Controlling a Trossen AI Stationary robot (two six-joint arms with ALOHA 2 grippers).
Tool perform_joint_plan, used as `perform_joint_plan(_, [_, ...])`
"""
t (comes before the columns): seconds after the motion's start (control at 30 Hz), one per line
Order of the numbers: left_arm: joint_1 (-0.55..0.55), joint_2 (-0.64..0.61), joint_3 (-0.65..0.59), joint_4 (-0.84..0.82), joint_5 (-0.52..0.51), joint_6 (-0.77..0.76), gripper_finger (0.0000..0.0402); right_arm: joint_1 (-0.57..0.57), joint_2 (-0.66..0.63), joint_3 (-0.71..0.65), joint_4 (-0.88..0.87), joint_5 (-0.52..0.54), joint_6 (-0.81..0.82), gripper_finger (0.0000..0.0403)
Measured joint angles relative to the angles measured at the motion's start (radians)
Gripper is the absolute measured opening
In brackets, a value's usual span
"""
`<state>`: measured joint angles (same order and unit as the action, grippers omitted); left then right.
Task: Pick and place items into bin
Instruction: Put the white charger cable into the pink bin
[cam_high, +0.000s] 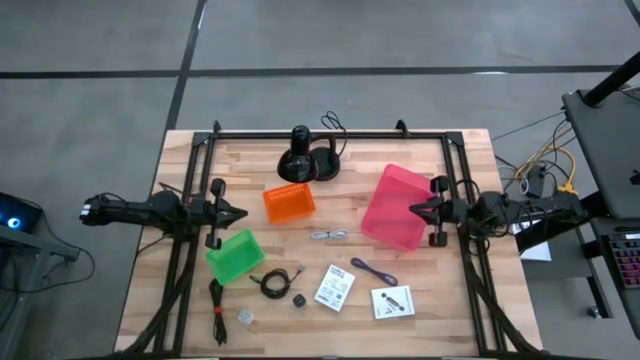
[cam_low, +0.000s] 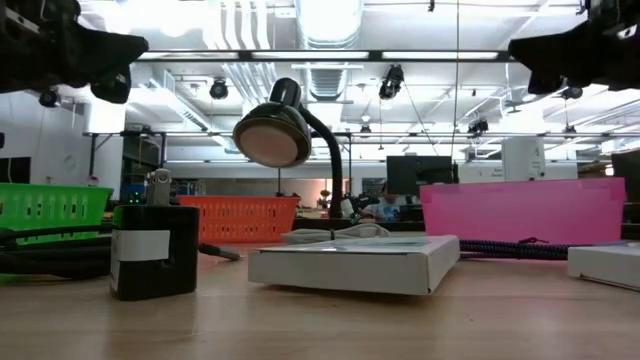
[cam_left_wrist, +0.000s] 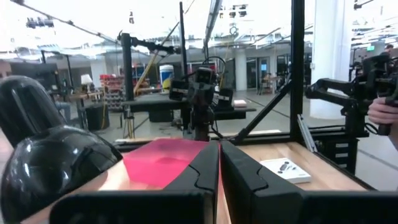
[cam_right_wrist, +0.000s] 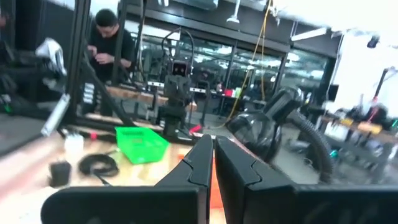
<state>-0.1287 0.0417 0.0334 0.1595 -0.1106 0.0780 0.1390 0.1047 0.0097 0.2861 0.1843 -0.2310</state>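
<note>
Nothing looks binned yet, so the job seems to be at its very start. The left gripper (cam_high: 238, 212) is hovering at nine o'clock on the table (cam_high: 440, 300), just above the green bin (cam_high: 235, 254), and its fingers are pressed together with nothing between them. The right gripper (cam_high: 415, 208) is hanging at three o'clock, over the edge of the pink bin (cam_high: 400, 206), its fingers likewise closed on nothing.

The items are all lying loose toward six o'clock: two white cards (cam_high: 335, 287), the second one (cam_high: 393, 301) sitting at about five o'clock; a purple strap (cam_high: 372, 269) between them; a coiled black cable (cam_high: 272, 283) with a small black cube (cam_high: 298, 300) just beside it; a bundled white-grey cable near the centre; and a small clear piece (cam_high: 246, 317) at seven o'clock. The orange bin (cam_high: 288, 203) is sitting near the middle, and the desk lamp (cam_high: 300, 160) is standing at twelve o'clock. Every item remains to be picked.

The overhead camera is giving the whole layout, and the insides of the bins look empty as far as it can tell. The table-level camera is hiding those insides but showing the cube standing upright and a card as a flat box. The right wrist camera is showing a person standing in the room beyond the table frame, unseen from above.
</note>
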Motion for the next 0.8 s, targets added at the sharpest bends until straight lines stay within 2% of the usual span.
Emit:
perform_joint_plan(0.17, [0.0,0.004,0.0,0.011,-0.014,0.084,0.0001,0.0,0.027,0.0,0.025,0.008,-0.056,0.0009])
perform_joint_plan(0.3, [0.0,0.015,0.0,0.044,-0.101,0.108,0.001,-0.001,0.06,0.001,0.067,0.077,-0.044,0.0023])
perform_joint_plan(0.4, [0.0,0.029,0.001,0.046,-0.107,0.165,0.0032,-0.003,0.095,0.0,0.085,0.089,-0.043,0.0047])
perform_joint_plan(0.67, [0.0,0.065,0.001,0.125,-0.105,0.164,0.0118,-0.002,0.213,0.0,0.245,0.107,0.002,0.0131])
perform_joint_plan(0.8, [0.0,0.083,0.001,0.185,-0.095,0.164,0.0137,-0.002,0.265,0.0,0.415,0.097,0.123,0.0151])
